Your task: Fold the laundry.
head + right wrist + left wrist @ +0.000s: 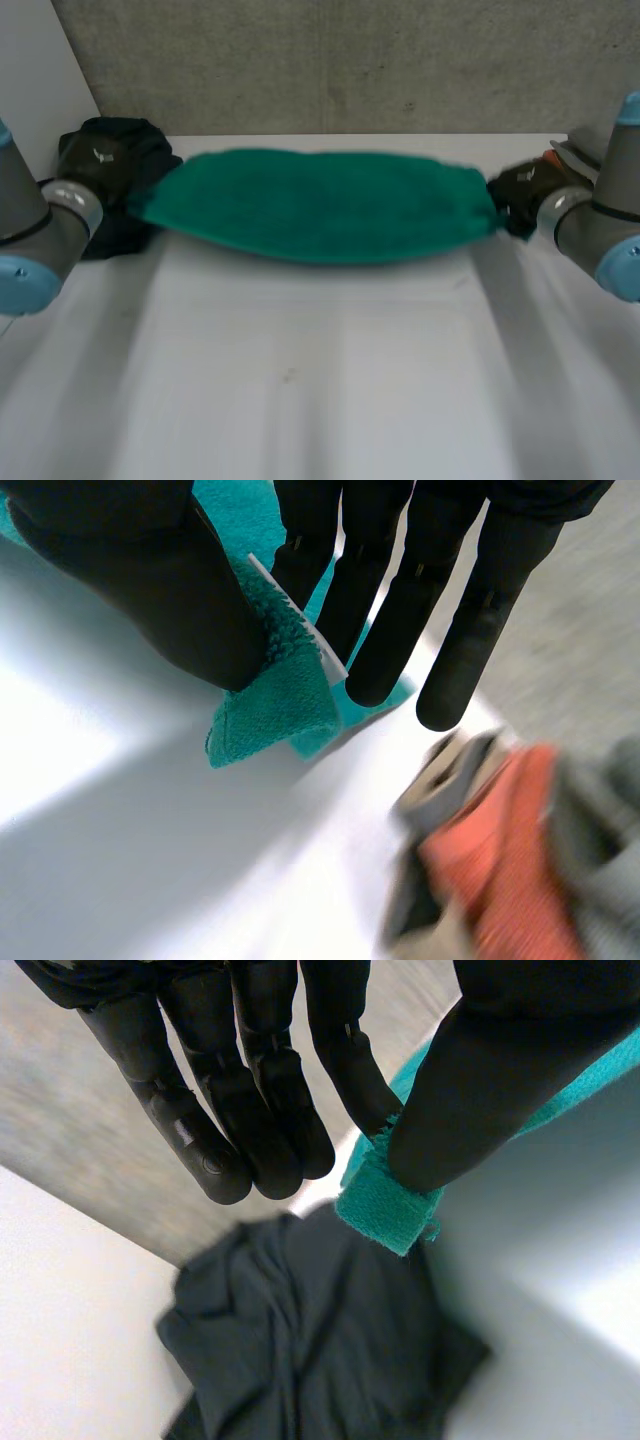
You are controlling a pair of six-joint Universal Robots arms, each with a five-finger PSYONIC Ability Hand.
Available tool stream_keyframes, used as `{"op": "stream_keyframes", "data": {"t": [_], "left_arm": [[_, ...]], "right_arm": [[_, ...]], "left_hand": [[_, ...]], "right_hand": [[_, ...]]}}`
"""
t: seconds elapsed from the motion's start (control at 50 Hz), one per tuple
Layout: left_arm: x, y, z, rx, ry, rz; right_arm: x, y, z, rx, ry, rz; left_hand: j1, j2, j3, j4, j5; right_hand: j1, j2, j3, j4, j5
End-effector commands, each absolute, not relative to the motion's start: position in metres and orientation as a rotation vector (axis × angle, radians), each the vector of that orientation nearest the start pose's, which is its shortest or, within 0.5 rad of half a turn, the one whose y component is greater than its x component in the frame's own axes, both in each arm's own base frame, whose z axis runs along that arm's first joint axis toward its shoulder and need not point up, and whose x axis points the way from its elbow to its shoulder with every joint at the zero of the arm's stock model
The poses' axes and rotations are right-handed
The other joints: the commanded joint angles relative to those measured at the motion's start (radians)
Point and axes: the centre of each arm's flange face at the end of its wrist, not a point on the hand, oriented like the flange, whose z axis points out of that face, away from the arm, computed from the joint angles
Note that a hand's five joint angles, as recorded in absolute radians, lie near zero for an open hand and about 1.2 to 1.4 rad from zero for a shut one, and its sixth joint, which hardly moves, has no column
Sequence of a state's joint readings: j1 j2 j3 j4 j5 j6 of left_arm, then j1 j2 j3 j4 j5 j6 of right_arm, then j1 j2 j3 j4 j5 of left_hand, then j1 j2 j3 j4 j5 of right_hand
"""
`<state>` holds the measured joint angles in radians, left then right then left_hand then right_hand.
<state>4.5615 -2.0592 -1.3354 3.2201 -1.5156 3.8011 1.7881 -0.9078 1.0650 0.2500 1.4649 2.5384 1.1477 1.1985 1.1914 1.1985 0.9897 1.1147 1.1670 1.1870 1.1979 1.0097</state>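
A green towel (pixel 320 205) hangs stretched between my two hands above the far part of the white table (pixel 320 380), sagging in the middle. My left hand (pixel 105 155) holds its left end; in the left wrist view the thumb (pixel 480 1080) pinches a green corner (pixel 385 1205) against a finger. My right hand (pixel 522 190) holds the right end; in the right wrist view the thumb (pixel 150 590) presses the towel corner (pixel 275 705), with its white label, against the fingers (pixel 390 610).
A dark crumpled garment (pixel 112 190) lies at the table's far left, below my left hand (pixel 300 1340). At the far right lies a pile of clothes with orange and grey (pixel 500 870). A concrete wall (pixel 350 60) stands behind the table.
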Motion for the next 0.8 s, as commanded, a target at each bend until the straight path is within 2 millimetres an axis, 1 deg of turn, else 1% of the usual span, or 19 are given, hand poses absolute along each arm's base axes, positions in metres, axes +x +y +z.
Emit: {"op": "stream_keyframes", "data": {"t": [0.02,0.04,0.06,0.1,0.12,0.16,0.2,0.3,0.32,0.38,0.46,0.54,0.66,0.68,0.7,0.72,0.74,0.76,0.8], "left_arm": [[-0.172,-0.326,0.2,1.133,2.051,-1.485],[-0.167,-0.308,0.199,1.22,2.06,-1.369],[-0.161,-0.29,0.198,1.323,2.072,-1.23],[-0.154,-0.277,0.198,1.391,2.084,-1.127],[-0.145,-0.265,0.197,1.457,2.102,-1.011],[-0.14,-0.258,0.197,1.51,2.098,-0.946],[-0.139,-0.259,0.198,1.553,2.05,-0.933],[-0.156,-0.28,0.212,1.474,1.96,-1.134],[-0.165,-0.29,0.215,1.425,1.955,-1.22],[-0.179,-0.305,0.216,1.365,1.955,-1.324],[-0.208,-0.333,0.217,1.269,1.948,-1.489],[-0.228,-0.353,0.209,1.204,1.941,-1.546],[-0.248,-0.373,0.193,1.149,1.939,-1.546],[-0.253,-0.376,0.188,1.147,1.938,-1.537],[-0.255,-0.377,0.186,1.149,1.937,-1.535],[-0.257,-0.378,0.184,1.147,1.937,-1.531],[-0.26,-0.379,0.183,1.146,1.937,-1.531],[-0.264,-0.379,0.182,1.149,1.935,-1.528],[-0.269,-0.379,0.184,1.147,1.931,-1.542]], "right_arm": [[0.197,-0.325,0.193,-1.452,2.649,-1.34],[0.183,-0.305,0.2,-1.602,2.678,-1.117],[0.179,-0.299,0.203,-1.642,2.68,-1.047],[0.171,-0.288,0.207,-1.742,2.663,-0.894],[0.165,-0.28,0.211,-1.813,2.631,-0.786],[0.162,-0.277,0.214,-1.87,2.602,-0.746],[0.162,-0.282,0.214,-1.863,2.613,-0.792],[0.173,-0.306,0.205,-1.76,2.649,-1.032],[0.177,-0.313,0.202,-1.71,2.657,-1.111],[0.184,-0.325,0.196,-1.63,2.658,-1.249],[0.195,-0.349,0.183,-1.494,2.65,-1.505],[0.199,-0.364,0.174,-1.45,2.665,-1.635],[0.203,-0.377,0.167,-1.45,2.685,-1.724],[0.205,-0.379,0.165,-1.459,2.682,-1.736],[0.205,-0.38,0.163,-1.461,2.685,-1.739],[0.207,-0.381,0.162,-1.467,2.682,-1.747],[0.21,-0.382,0.161,-1.48,2.679,-1.752],[0.214,-0.383,0.159,-1.492,2.681,-1.768],[0.214,-0.386,0.161,-1.479,2.696,-1.8]], "left_hand": [[0.249,0.198,0.205,0.198,0.232],[0.249,0.198,0.205,0.198,0.232],[0.249,0.198,0.205,0.198,0.232],[0.249,0.198,0.205,0.198,0.232],[0.249,0.198,0.205,0.198,0.232],[0.249,0.198,0.205,0.198,0.232],[0.249,0.198,0.205,0.198,0.232],[0.249,0.198,0.205,0.198,0.232],[0.249,0.198,0.205,0.198,0.232],[0.249,0.198,0.205,0.198,0.232],[0.249,0.198,0.205,0.198,0.232],[0.249,0.198,0.205,0.198,0.232],[0.249,0.198,0.205,0.198,0.232],[0.249,0.198,0.205,0.198,0.232],[0.249,0.198,0.205,0.198,0.232],[0.223,0.172,0.179,0.172,0.206],[-0.091,-0.142,-0.135,-0.142,-0.108],[-0.973,-1.024,-1.017,-1.024,-0.99],[-0.973,-1.024,-1.017,-1.024,-0.99]], "right_hand": [[0.282,0.229,0.209,0.198,0.212],[0.282,0.229,0.209,0.198,0.212],[0.282,0.229,0.209,0.198,0.212],[0.282,0.229,0.209,0.198,0.212],[0.282,0.229,0.209,0.198,0.212],[0.282,0.229,0.209,0.198,0.212],[0.282,0.229,0.209,0.198,0.212],[0.282,0.229,0.209,0.198,0.212],[0.282,0.229,0.209,0.198,0.212],[0.282,0.229,0.209,0.198,0.212],[0.282,0.229,0.209,0.198,0.212],[0.282,0.229,0.209,0.198,0.212],[0.282,0.229,0.209,0.198,0.212],[0.145,0.092,0.072,0.061,0.075],[-0.255,-0.307,-0.327,-0.338,-0.325],[-0.75,-0.802,-0.823,-0.833,-0.82],[-0.94,-0.992,-1.013,-1.023,-1.01],[-0.94,-0.992,-1.013,-1.023,-1.01],[-0.94,-0.992,-1.013,-1.023,-1.01]]}}
